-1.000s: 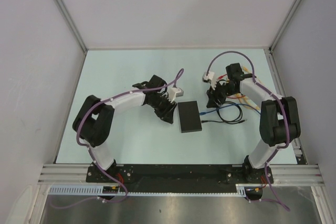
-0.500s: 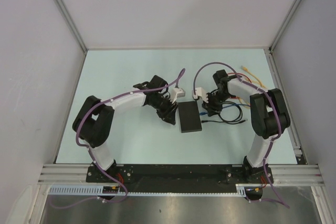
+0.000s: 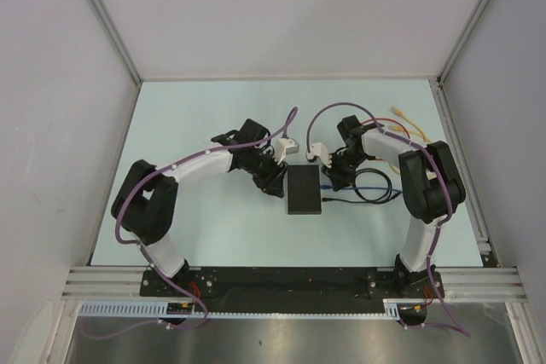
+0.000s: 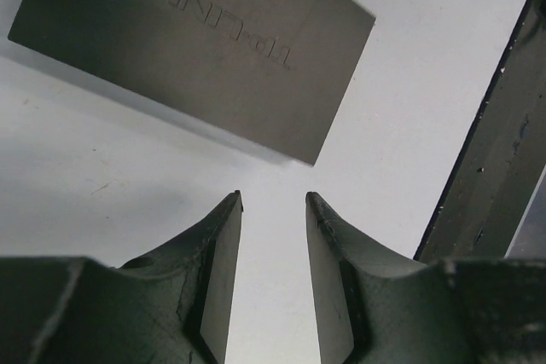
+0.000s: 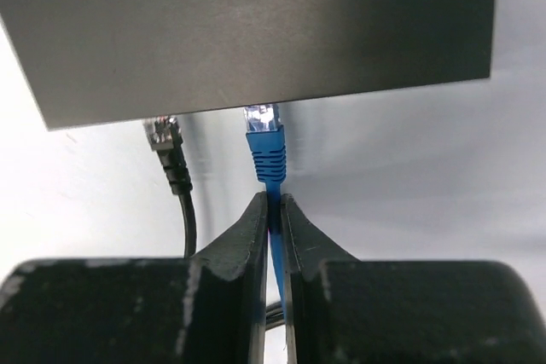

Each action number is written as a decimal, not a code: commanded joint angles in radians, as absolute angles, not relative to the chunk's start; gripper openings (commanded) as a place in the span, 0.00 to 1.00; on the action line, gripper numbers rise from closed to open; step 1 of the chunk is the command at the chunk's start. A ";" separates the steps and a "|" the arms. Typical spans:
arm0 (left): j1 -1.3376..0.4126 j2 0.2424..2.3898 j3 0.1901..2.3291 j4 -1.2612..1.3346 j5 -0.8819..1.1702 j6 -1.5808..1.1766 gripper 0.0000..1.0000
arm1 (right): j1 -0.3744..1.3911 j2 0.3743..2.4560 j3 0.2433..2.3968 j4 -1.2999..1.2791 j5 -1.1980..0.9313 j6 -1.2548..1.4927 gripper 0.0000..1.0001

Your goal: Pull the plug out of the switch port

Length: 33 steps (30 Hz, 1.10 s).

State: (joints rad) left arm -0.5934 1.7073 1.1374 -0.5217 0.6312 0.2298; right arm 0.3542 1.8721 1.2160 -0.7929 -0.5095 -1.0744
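- The surface (image 3: 213, 228) under my arms is pale green and flat.
- The switch (image 3: 304, 191) lies flat near its middle, lettered face up.
- A blue cable (image 5: 271, 159) and a black cable (image 5: 177, 168) trail off to my right of the switch, with their plugs at its edge.
- Orange and yellow cables (image 3: 401, 113) lie further right, well apart from the switch.

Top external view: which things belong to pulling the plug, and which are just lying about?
In the job: switch; blue cable, plug at the switch's edge; right end effector, shut on the blue cable; left end effector, open beside the switch.
Lying about: black cable next to the blue one; orange cables out by the right arm.
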 commanded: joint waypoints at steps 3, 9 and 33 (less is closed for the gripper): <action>-0.587 1.617 1.169 -0.532 0.606 0.293 0.41 | 0.456 1.873 1.229 -0.805 -0.606 -0.783 0.10; -0.586 1.629 1.175 -0.548 0.598 0.269 0.42 | 0.390 1.855 1.244 -0.724 -0.629 -0.627 0.38; -0.584 1.836 1.180 -0.512 0.673 0.287 0.01 | 0.258 2.025 1.325 -0.722 -1.034 -0.432 0.58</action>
State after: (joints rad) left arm -0.5884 1.8572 1.2007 -0.5404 0.6868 0.2405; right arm 0.2577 1.9999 1.3094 -0.7162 -1.0019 -0.4179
